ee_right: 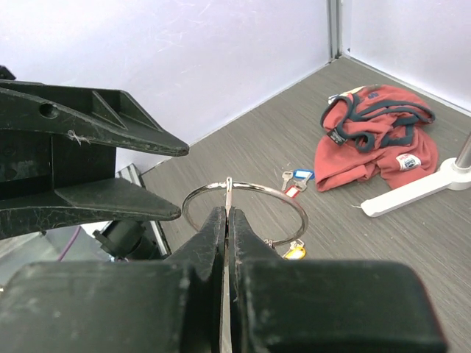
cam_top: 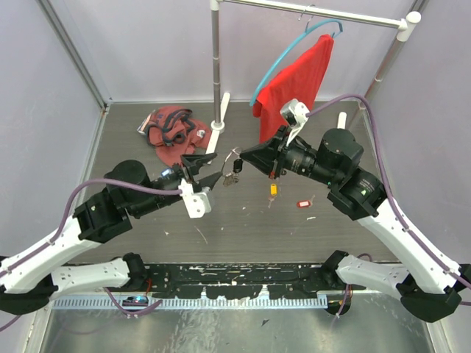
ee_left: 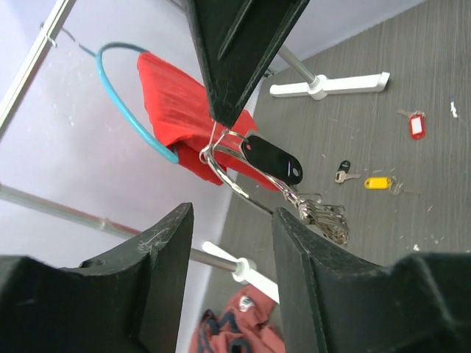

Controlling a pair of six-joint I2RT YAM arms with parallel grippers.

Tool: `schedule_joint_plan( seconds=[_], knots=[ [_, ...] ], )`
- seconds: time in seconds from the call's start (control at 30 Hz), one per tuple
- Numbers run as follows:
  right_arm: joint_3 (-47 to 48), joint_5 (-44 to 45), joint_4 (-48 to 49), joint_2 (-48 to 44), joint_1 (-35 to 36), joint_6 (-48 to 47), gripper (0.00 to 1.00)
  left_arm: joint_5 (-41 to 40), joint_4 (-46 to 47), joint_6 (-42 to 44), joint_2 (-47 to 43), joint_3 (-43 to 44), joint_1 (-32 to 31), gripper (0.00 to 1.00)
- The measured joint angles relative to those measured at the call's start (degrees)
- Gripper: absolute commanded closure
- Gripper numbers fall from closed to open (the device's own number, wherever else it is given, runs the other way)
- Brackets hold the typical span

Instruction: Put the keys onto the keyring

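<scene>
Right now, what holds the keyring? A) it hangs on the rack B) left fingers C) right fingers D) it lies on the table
C: the right fingers are pinched shut on the keyring, held up off the table, while the left fingers stand open beside it.

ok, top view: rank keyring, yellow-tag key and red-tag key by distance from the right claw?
1. keyring: pinched in the right claw itself.
2. yellow-tag key: on the table, just right of the claw tip.
3. red-tag key: further right.
</scene>
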Motion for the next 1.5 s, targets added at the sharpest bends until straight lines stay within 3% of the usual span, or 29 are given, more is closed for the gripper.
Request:
schedule_joint_plan(
  seconds=[0.27,0.5,0.7,1.07,1.13,1.17,1.3,1.5],
  knots=[
    [-2.43,3.61,-0.37,-0.35,0.0,0.09,0.99,-7.43,11.08,-15.39,-4.55,-10.73,0.0,0.38],
    [-5.16,4.39,-1.46,-0.5,0.0,1.38,0.99,-7.56,24.83,-32.89,-4.85,-19.93,-0.02,0.33],
    [-5.22,4.39,-1.4,-0.66,0.0,2.23,0.99,-10.23,33.0,-41.05,-2.14,-21.97,0.0,0.57],
    [-5.22,4.37,-1.42,-1.88,0.0,2.67,0.99,-13.7,35.08,-43.39,0.74,-22.03,-0.02,0.99],
    [-5.42,4.42,-1.4,-2.12,0.0,2.67,0.99,-13.7,34.95,-43.15,0.76,-22.03,-0.02,1.0],
    [-5.53,4.42,-1.4,-2.21,0.0,2.64,0.97,-13.68,34.67,-43.06,0.76,-22.01,-0.02,1.0],
    [-6.19,4.33,-1.79,-2.23,0.0,2.27,0.71,-13.05,31.45,-41.11,0.74,-21.35,-0.02,1.0],
    [-6.23,5.35,-2.16,-3.08,0.0,-0.57,0.46,-13.07,19.17,-37.83,0.74,-17.16,0.0,1.0]
  ],
)
